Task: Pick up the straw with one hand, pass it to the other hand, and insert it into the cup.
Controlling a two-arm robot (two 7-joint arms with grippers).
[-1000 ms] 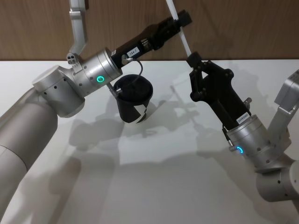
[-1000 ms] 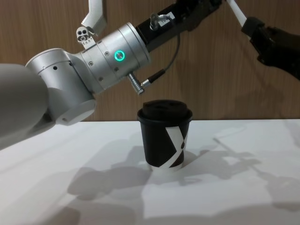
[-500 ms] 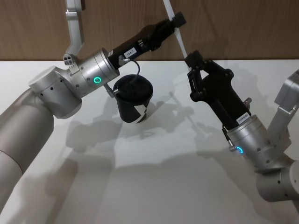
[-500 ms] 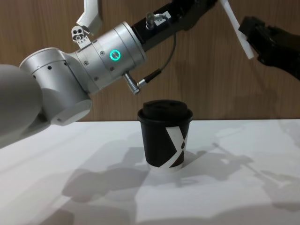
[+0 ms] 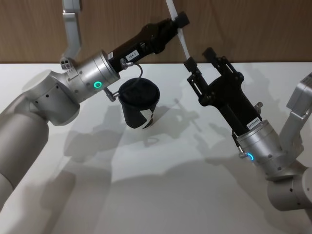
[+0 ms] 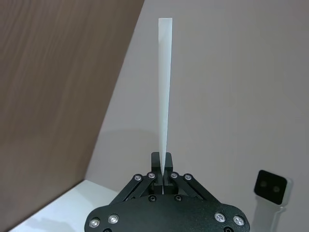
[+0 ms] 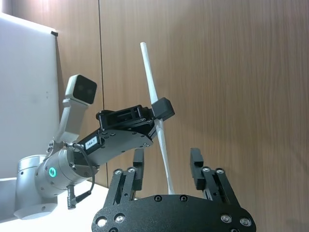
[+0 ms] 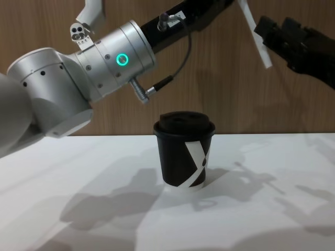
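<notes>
Left pincer [image 5: 178,23] is clamped on the straw [image 5: 184,44] partway along. The straw sits steep and tilted, its lower end hanging below the pincer. Right pincer [image 5: 200,57] is just under that, fingers spread wide and holding nothing; the straw's end sits between them, contact unclear. Cup [image 5: 140,105], lid on, stands on the desk [image 5: 185,195] well below the left pincer, under its arm. We read the handover as done. Next: right backs clear, left lines the straw tip over the lid, then lowers.

light: bright, from above | shadows: soft, overlapping grey patches across table [image 5: 161,204]
</notes>
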